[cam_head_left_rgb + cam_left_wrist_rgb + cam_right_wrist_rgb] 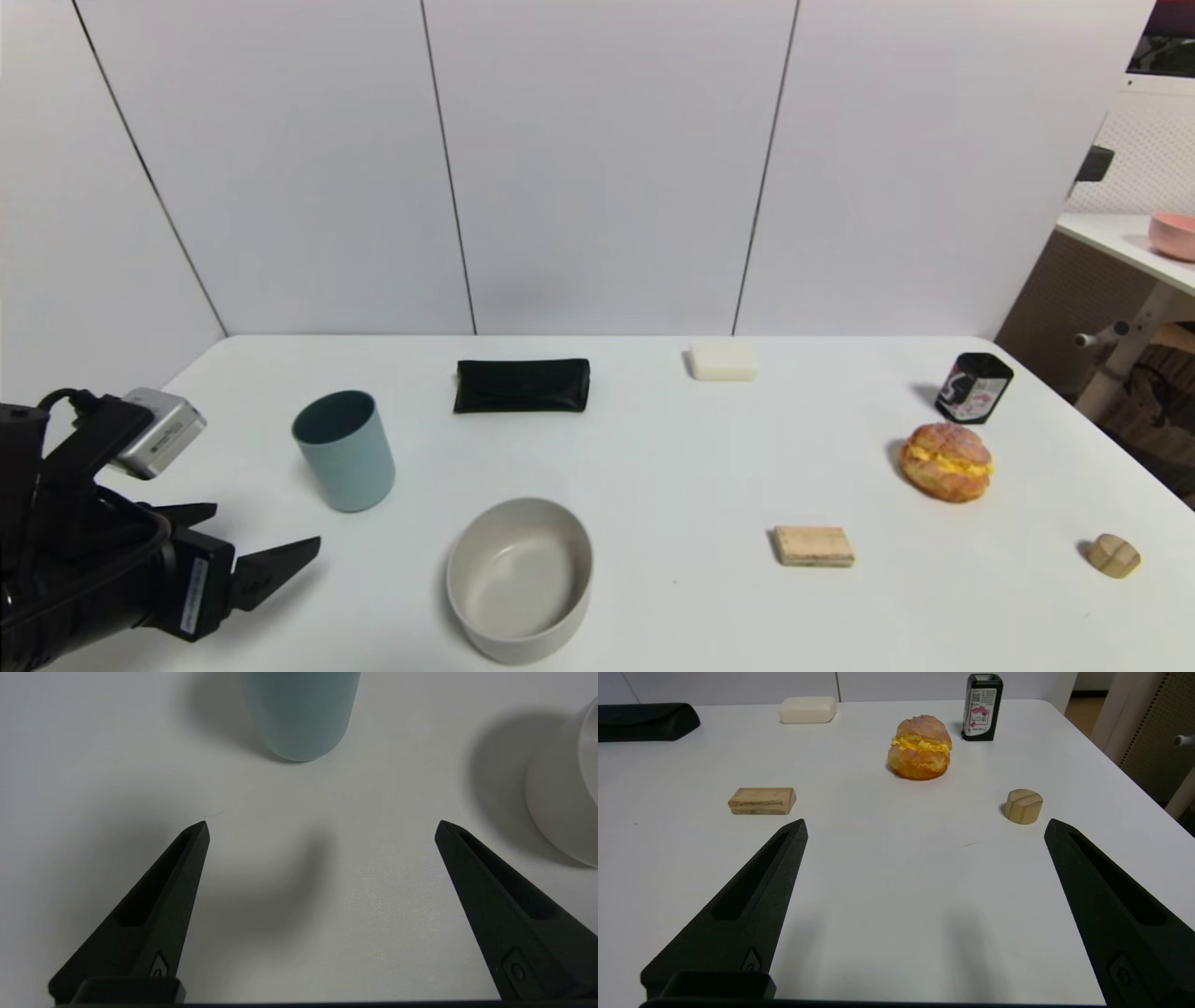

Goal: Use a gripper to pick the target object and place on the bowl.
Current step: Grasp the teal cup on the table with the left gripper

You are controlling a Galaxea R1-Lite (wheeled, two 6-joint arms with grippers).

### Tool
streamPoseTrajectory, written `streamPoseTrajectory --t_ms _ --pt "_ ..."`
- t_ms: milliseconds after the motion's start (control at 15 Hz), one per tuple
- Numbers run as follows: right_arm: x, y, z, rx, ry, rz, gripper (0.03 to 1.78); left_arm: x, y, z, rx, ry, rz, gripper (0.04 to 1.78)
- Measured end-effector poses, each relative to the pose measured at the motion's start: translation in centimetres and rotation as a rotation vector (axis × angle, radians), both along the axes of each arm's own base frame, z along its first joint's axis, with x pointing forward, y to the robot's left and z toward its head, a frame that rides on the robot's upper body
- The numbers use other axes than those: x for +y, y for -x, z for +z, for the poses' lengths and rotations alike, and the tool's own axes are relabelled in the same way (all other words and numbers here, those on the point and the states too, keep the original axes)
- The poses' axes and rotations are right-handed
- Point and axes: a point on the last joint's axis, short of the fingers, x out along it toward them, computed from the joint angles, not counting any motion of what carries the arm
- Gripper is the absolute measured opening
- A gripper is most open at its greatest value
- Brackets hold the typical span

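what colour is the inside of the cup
Dark teal inside the cup, pale blue-grey outside; the head view shows it best.

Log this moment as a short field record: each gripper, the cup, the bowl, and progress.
left gripper: jaws open, low over the table, short of the cup, holding nothing
right gripper: jaws open, empty, over bare table near the wooden pieces
cup: upright on the table, untouched
bowl: empty, beside the cup and nearer the robot, not touching it
progress: cup not yet grasped
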Motion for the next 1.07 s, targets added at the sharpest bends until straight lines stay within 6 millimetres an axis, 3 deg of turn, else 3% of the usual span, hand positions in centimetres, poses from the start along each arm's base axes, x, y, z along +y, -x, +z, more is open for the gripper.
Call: streamPoseTrajectory --t_ms 533,800,1067 --pt "0.0 0.0 0.0 0.000 0.000 0.000 1.75 -0.9 -3.6 0.3 -0.019 0.004 0.003 1.71" --pt "0.0 0.0 0.0 0.000 0.000 0.000 1.75 -1.1 -4.9 3.7 -0.122 0.027 0.012 1.71" --pt "0.0 0.0 0.0 0.000 0.000 0.000 1.75 -0.7 -6.1 8.7 -0.220 0.042 0.069 1.71"
